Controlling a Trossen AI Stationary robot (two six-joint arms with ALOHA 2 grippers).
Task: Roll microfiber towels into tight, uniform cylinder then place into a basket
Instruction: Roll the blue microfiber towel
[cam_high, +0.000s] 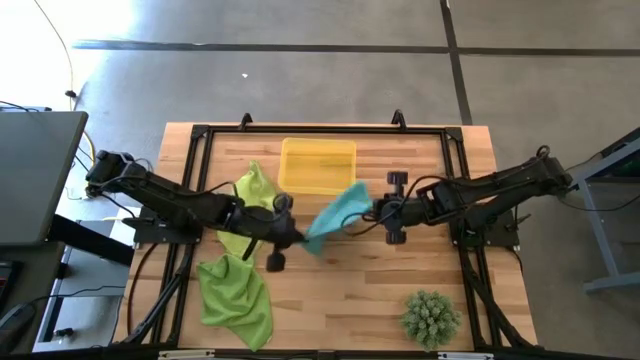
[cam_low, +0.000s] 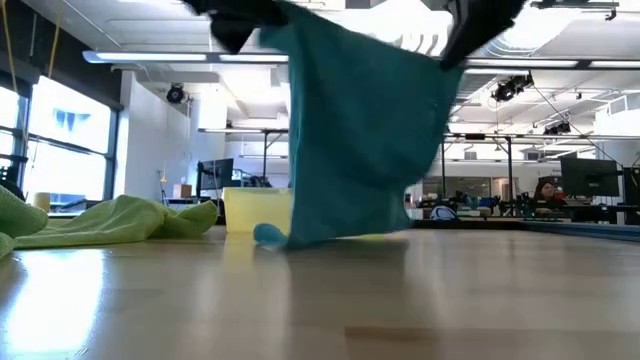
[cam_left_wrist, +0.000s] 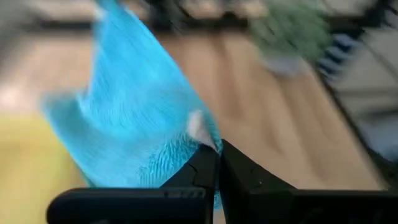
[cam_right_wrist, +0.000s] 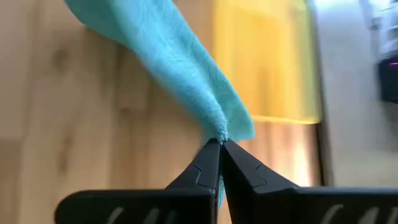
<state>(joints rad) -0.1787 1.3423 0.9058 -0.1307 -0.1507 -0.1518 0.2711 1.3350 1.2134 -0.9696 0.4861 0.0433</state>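
Both my left gripper (cam_left_wrist: 217, 146) and right gripper (cam_right_wrist: 219, 144) pinch the teal towel (cam_high: 335, 215) aloft; I should lay it flat, corners level, on the tabletop (cam_high: 350, 300).

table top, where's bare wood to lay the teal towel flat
Bare wood lies between the lime towel and the plant. Crowded: the middle, where both grippers hold the teal towel by the basket.

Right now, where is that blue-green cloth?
The teal towel hangs above the table's middle, pinched between the left pincer and right pincer, just in front of the yellow basket.
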